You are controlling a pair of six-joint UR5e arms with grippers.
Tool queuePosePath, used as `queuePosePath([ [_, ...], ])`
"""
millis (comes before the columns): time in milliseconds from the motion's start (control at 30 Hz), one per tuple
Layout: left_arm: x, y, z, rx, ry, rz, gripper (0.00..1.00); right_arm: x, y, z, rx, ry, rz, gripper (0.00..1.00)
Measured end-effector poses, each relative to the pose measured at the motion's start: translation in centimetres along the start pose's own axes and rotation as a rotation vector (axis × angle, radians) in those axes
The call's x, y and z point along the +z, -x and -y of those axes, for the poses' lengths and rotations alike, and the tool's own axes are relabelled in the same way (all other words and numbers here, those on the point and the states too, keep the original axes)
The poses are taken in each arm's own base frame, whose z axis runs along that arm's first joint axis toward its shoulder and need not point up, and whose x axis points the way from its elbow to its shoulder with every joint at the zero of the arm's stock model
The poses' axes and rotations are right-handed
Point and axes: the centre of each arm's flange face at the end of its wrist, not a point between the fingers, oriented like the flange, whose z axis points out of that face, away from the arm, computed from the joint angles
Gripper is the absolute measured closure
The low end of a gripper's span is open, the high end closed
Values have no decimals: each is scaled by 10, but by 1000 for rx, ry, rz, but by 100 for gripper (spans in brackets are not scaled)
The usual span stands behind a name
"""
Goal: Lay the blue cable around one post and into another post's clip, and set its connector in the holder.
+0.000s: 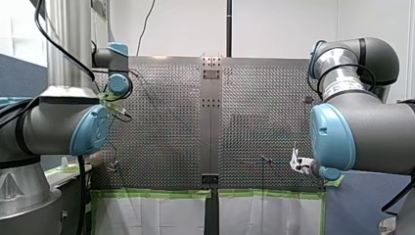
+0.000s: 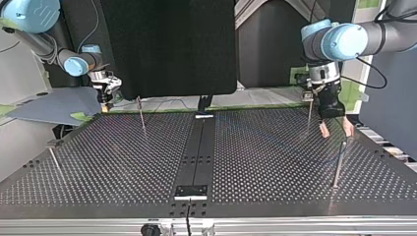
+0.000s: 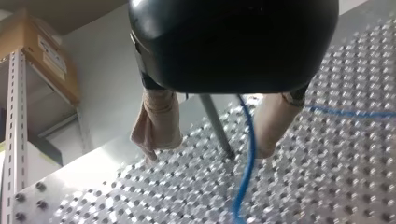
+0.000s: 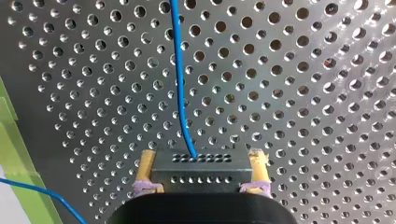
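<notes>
Clamped in my right fingers (image 4: 146,164) sits the connector (image 4: 201,170), cable (image 4: 180,79) trailing from it across the table (image 4: 303,93). My left fingers (image 3: 156,121) gape wide astride a post (image 3: 215,126), cable slack beside it; closing now, I risk pinching the post instead.

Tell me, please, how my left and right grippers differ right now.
The left gripper is open, a post and the cable showing between its fingers; the right gripper is shut on the connector. The left has beige pads, the right yellow ones. Both have the blue cable at them.
</notes>
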Motion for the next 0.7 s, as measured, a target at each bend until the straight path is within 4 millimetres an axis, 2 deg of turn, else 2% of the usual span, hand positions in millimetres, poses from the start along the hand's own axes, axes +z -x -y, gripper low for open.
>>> queuePosePath([
  [200,19,10,13,17,3,48,0,0,0,1,0,-2,-2,91],
  [500,49,3,18,52,-1,39,0,1,0,2,-1,-3,-1,91],
  [700,66,12,28,42,-21,66,0,0,0,2,0,-3,1,91],
])
